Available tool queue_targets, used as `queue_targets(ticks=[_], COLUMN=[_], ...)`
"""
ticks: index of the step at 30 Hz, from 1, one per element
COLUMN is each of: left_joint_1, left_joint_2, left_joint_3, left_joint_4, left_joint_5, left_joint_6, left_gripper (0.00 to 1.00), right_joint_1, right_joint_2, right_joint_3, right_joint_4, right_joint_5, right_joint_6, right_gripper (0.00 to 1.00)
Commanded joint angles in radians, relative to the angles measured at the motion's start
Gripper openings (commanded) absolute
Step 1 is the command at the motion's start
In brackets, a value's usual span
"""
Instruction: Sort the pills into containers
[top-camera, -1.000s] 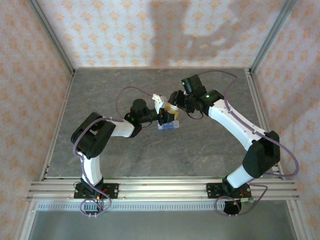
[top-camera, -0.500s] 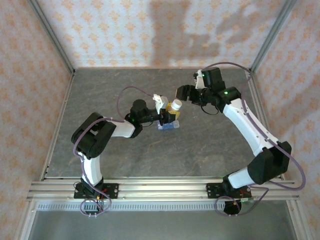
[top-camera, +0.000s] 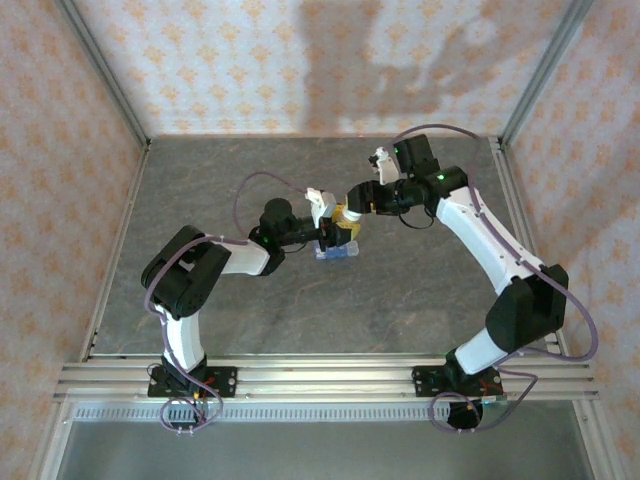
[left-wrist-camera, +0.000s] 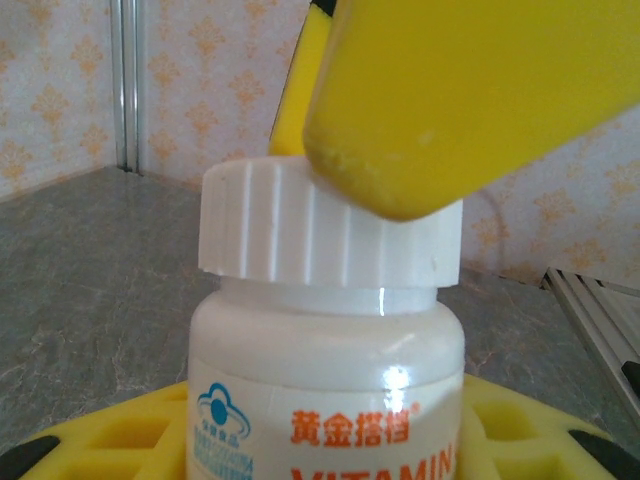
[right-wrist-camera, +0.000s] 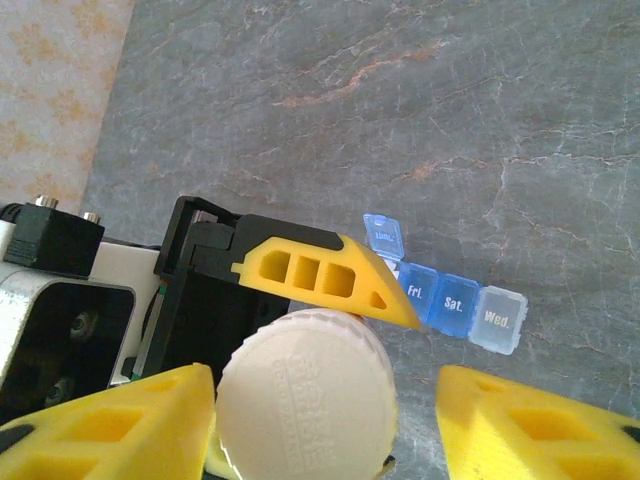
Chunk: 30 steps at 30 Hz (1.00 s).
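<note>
A white pill bottle (left-wrist-camera: 325, 370) with orange lettering stands upright in my left gripper (left-wrist-camera: 320, 445), which is shut on its body. The bottle (top-camera: 346, 216) hangs well above the blue containers strip (top-camera: 335, 253) at mid-table. My right gripper (top-camera: 356, 200) reaches in from the back right. In the right wrist view it (right-wrist-camera: 320, 425) straddles the ribbed white cap (right-wrist-camera: 305, 400): the left pad touches the cap and a gap shows at the right pad, so the jaws are open. The containers (right-wrist-camera: 445, 300) lie beyond, one small lid (right-wrist-camera: 382, 235) flipped up. No pills are visible.
Patterned walls (top-camera: 60, 150) close the grey table (top-camera: 400, 300) on three sides. Aluminium rails (top-camera: 320, 380) run along the near edge by the arm bases, and another rail (top-camera: 512, 200) runs along the right side.
Half a second ago my right gripper had drawn back to the right, clear of the bottle. It has now come back over the cap. The left arm and bottle have stayed put.
</note>
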Motion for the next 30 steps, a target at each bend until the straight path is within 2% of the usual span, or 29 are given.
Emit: queue_targets(ticks=[1, 3, 8, 10, 14, 17, 20, 22, 26, 30], left_joint_1=[-0.003, -0.003, -0.003, -0.002, -0.003, -0.002, -0.003, -0.003, -0.003, 0.003], left_joint_2=[-0.042, -0.044, -0.04, -0.04, -0.042, -0.044, -0.052, -0.054, -0.056, -0.061], left_joint_3=[0.011, 0.012, 0.012, 0.012, 0.01, 0.009, 0.007, 0.006, 0.003, -0.006], left_joint_4=[0.06, 0.059, 0.06, 0.06, 0.042, 0.031, 0.005, -0.005, -0.007, 0.005], left_joint_5=[0.017, 0.018, 0.012, 0.004, -0.032, -0.055, -0.068, -0.068, -0.07, -0.065], left_joint_6=[-0.007, -0.005, -0.005, -0.004, 0.023, 0.042, 0.062, 0.071, 0.073, 0.066], left_gripper=[0.0, 0.0, 0.0, 0.0, 0.0, 0.0, 0.0, 0.0, 0.0, 0.0], right_joint_1=[-0.002, -0.001, 0.017, 0.044, 0.145, 0.184, 0.201, 0.201, 0.166, 0.079], right_joint_2=[0.018, 0.026, 0.029, 0.018, -0.005, -0.031, -0.06, -0.073, -0.11, -0.194], right_joint_3=[0.029, 0.033, 0.011, -0.015, -0.066, -0.145, -0.21, -0.205, -0.141, -0.159], right_joint_4=[-0.003, -0.001, 0.017, 0.04, 0.059, 0.164, 0.293, 0.306, 0.224, 0.218], right_joint_5=[-0.011, -0.017, 0.006, 0.081, 0.362, 0.423, 0.415, 0.426, 0.465, 0.411], right_joint_6=[0.0, 0.009, 0.074, 0.163, 0.415, 0.608, 0.727, 0.741, 0.673, 0.61], right_gripper=[0.52, 0.46, 0.39, 0.38, 0.36, 0.37, 0.38, 0.42, 0.68, 0.72])
